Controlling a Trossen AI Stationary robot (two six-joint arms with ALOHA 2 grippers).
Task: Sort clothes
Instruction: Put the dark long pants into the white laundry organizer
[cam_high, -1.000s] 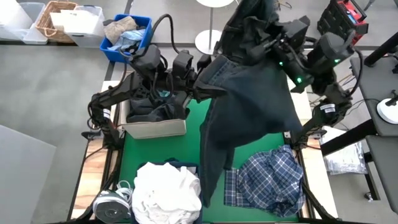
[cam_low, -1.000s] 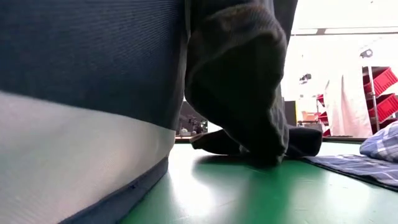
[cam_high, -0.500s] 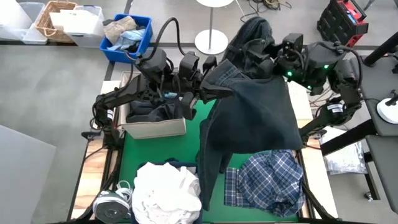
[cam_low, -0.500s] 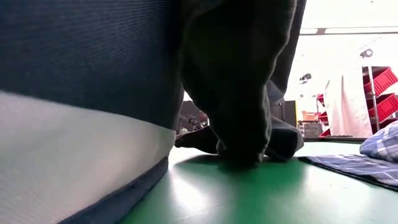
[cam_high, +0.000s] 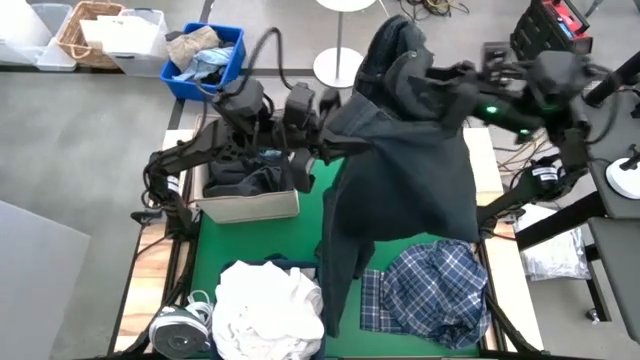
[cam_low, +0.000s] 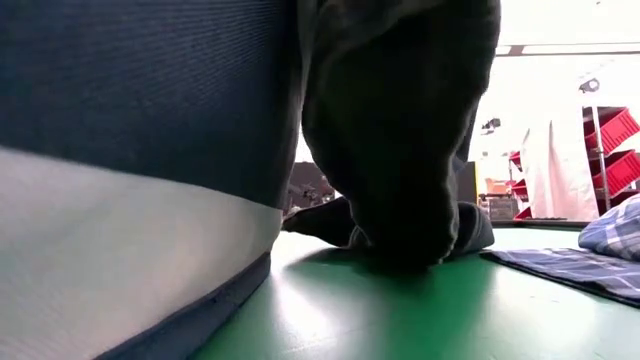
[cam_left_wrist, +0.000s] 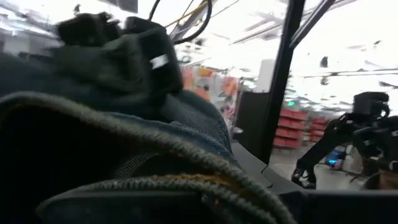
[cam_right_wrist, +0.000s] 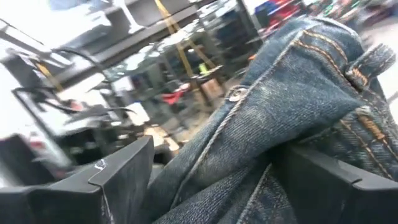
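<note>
Two arms hold one big dark denim garment (cam_high: 405, 175) up over the green table (cam_high: 260, 235), and I see it spread wide between them, its lower end trailing down to the mat beside the plaid shirt (cam_high: 430, 290). In the low view that denim (cam_low: 400, 130) hangs right ahead of the lens and touches the green surface. My right gripper (cam_high: 425, 75) is at the jeans' waistband at the far right side; its wrist view shows the fingers wide apart around the denim, with the button beyond them. My left gripper (cam_high: 325, 150) is at the garment's left edge, fabric bunched against it, and from its wrist view I take it as clenched on the cloth (cam_left_wrist: 124, 162). Behind the left arm sits a cardboard box (cam_high: 250, 207) with dark clothes (cam_high: 245, 180) inside. At the near edge lies a white pile (cam_high: 270, 310).
</note>
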